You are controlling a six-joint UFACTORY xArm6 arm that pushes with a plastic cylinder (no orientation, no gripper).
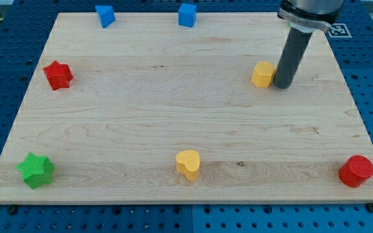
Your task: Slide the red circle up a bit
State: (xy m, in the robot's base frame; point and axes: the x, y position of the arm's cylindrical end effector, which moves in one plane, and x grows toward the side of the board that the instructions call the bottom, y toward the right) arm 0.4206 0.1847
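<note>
The red circle (356,171) is a short red cylinder at the board's bottom right corner. My tip (282,85) is the lower end of the dark rod in the upper right of the board. It stands well above and left of the red circle. It is just right of a yellow hexagon block (263,74), touching it or nearly so.
A red star (57,74) lies at the left edge. A green star (36,170) sits at the bottom left corner. A yellow heart (188,164) is at the bottom middle. Two blue blocks (105,15) (187,14) sit along the top edge. The wooden board (173,97) lies on a blue pegboard table.
</note>
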